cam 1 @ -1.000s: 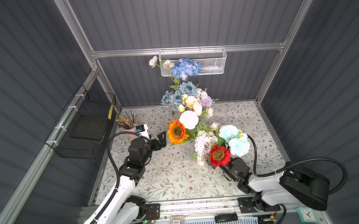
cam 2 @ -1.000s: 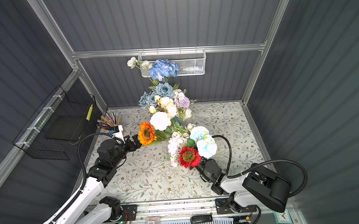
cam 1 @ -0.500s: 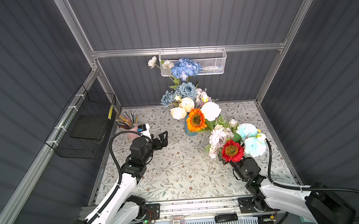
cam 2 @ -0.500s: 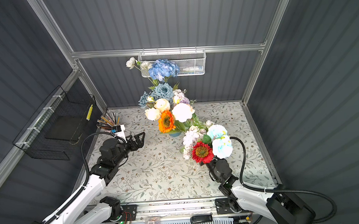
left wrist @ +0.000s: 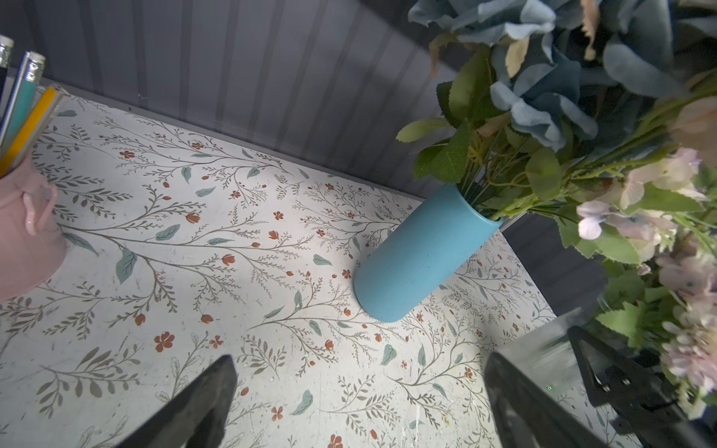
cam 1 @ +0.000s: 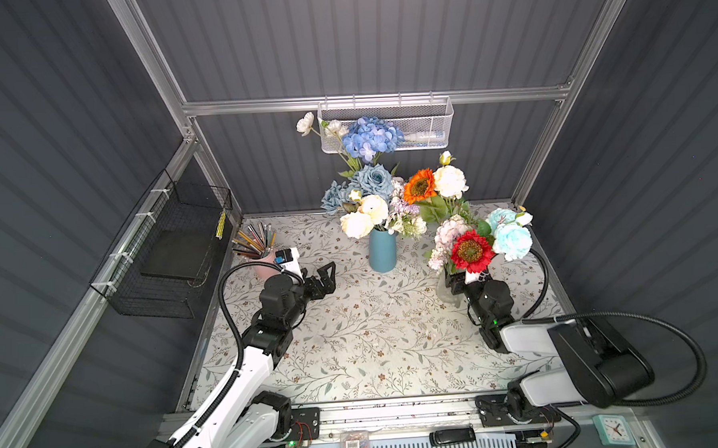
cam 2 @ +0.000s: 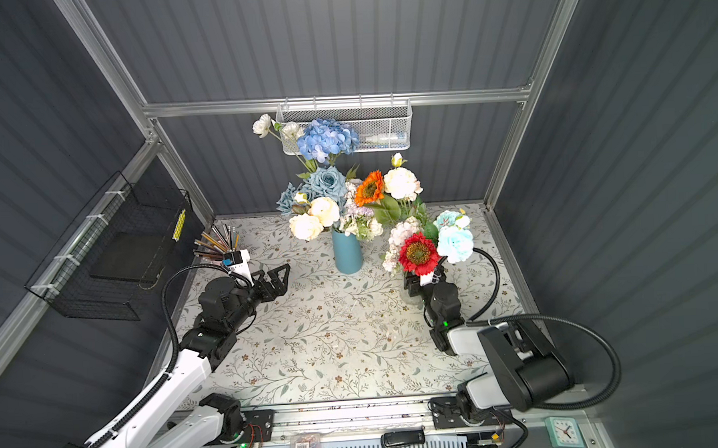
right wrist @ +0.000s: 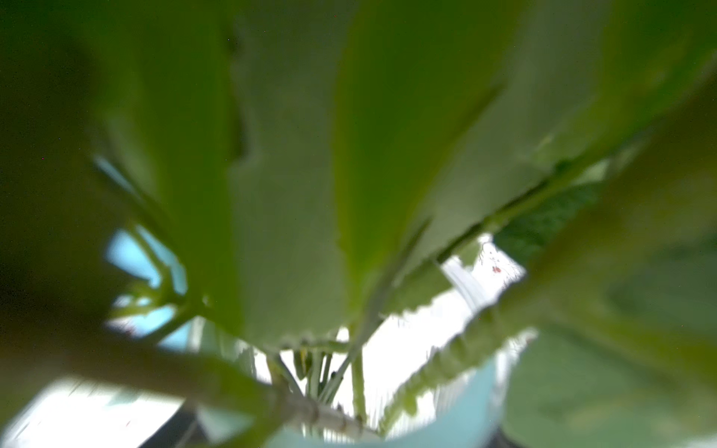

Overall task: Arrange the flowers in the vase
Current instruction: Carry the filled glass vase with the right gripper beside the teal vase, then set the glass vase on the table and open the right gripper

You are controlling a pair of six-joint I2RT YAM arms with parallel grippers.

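Observation:
A blue vase [cam 1: 382,249] [cam 2: 347,250] [left wrist: 423,252] stands at mid-back, holding blue hydrangea [cam 1: 370,139], dusty-blue roses [cam 1: 370,182] and cream blooms [cam 1: 356,224]. To its right is a second bunch of flowers with an orange sunflower [cam 1: 420,185], a red sunflower [cam 1: 471,251] [cam 2: 417,253] and aqua blossoms [cam 1: 512,239]. Its stems [right wrist: 322,372] sit in a clear glass vase [cam 1: 442,291] [left wrist: 551,341]. My right gripper [cam 1: 457,281] [cam 2: 420,282] is shut on that glass. My left gripper [cam 1: 329,278] [cam 2: 283,280] [left wrist: 360,358] is open and empty, left of the blue vase.
A pink cup of pencils [cam 1: 263,266] [left wrist: 23,240] stands behind my left arm. A black wire basket [cam 1: 171,250] hangs on the left wall and a white mesh basket [cam 1: 386,124] on the back wall. Leaves fill the right wrist view.
My right gripper has carried the bunch with both sunflowers from the middle over to the right, uncovering the blue vase. The left arm has barely moved and stays open.

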